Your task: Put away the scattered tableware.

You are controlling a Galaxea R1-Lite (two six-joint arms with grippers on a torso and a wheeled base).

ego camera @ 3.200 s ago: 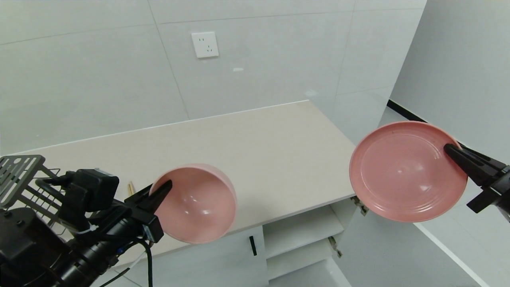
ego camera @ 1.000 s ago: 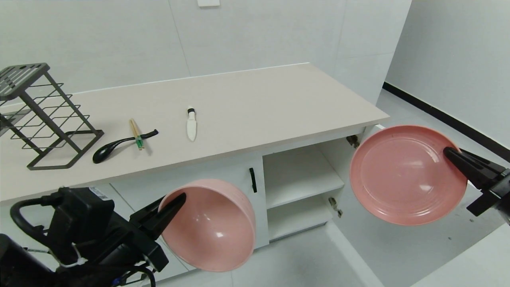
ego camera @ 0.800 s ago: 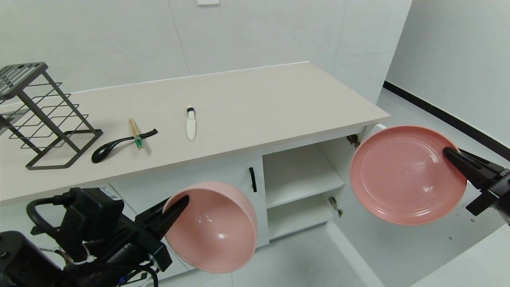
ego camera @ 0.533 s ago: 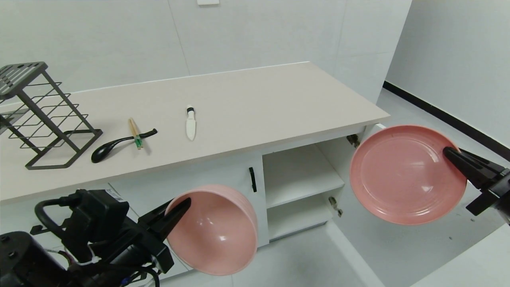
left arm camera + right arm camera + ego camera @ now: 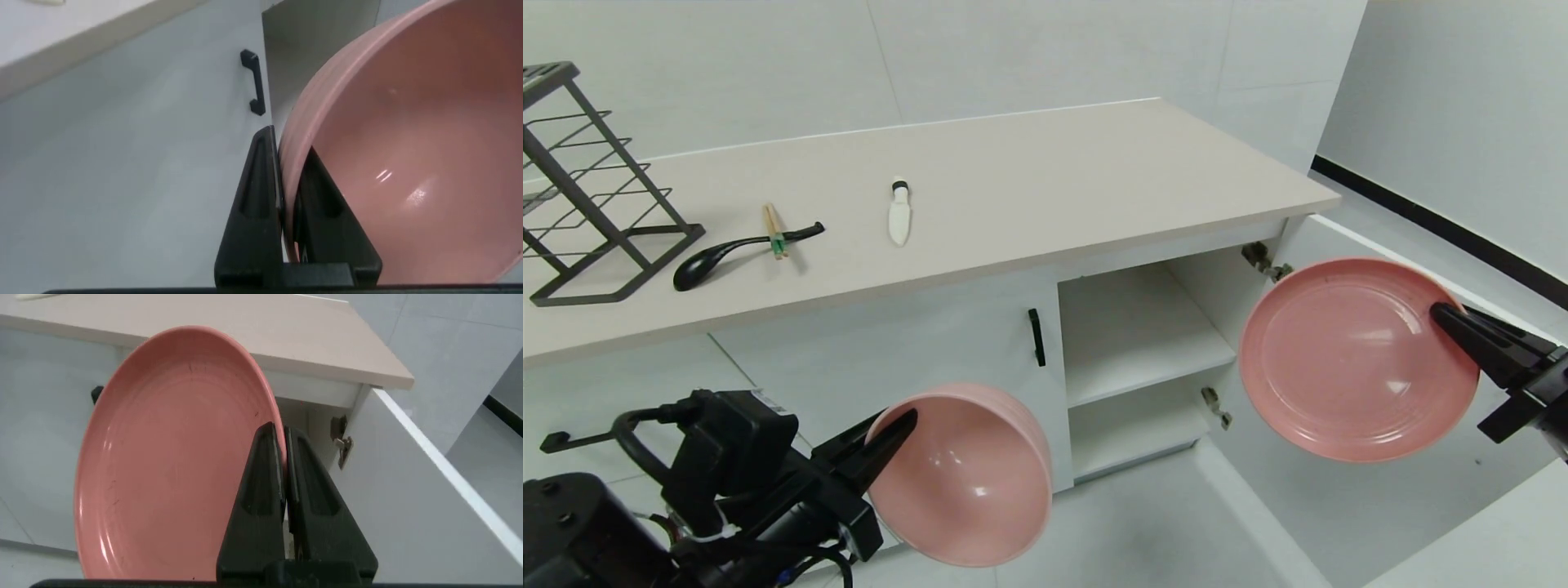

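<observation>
One bowl (image 5: 968,482) left pincer (image 5: 905,419), plate (image 5: 1343,359) right pincer (image 5: 1441,313)

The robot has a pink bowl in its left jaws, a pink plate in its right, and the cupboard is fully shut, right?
No. The head view shows the cupboard's right door open, exposing shelves. The pink bowl in the left jaws and pink plate in the right jaws are correct.
</observation>
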